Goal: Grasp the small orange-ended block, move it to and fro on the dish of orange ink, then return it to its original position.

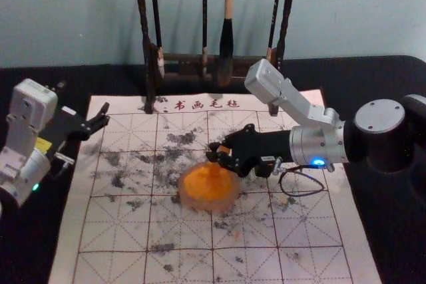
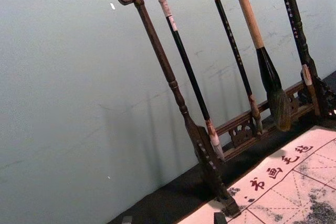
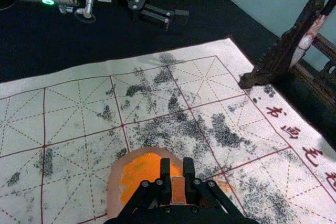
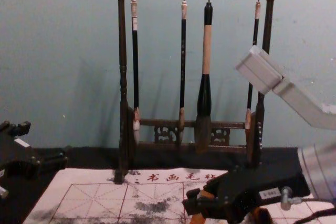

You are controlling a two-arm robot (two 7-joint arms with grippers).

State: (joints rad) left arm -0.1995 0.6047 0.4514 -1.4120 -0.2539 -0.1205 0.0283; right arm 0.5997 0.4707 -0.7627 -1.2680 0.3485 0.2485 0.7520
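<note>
My right gripper (image 1: 217, 154) is over the dish of orange ink (image 1: 197, 197), shut on the small block (image 1: 225, 151). An orange lower part of the block reaches down at the ink; whether it touches cannot be told. In the right wrist view, the block (image 3: 178, 189) is pinched between the fingertips of the right gripper (image 3: 178, 174), with the dish (image 3: 115, 190) behind. In the chest view the block (image 4: 197, 218) shows between the fingers and below them. My left gripper (image 1: 81, 101) stays parked open at the mat's left edge; its tips show in its wrist view (image 2: 173, 219).
A dark wooden rack (image 1: 180, 59) with several hanging brushes stands behind the mat. The ink-stained, gridded felt mat (image 1: 120, 231) lies on a black-covered table (image 1: 386, 74). A cable (image 1: 303, 194) loops beneath the right wrist.
</note>
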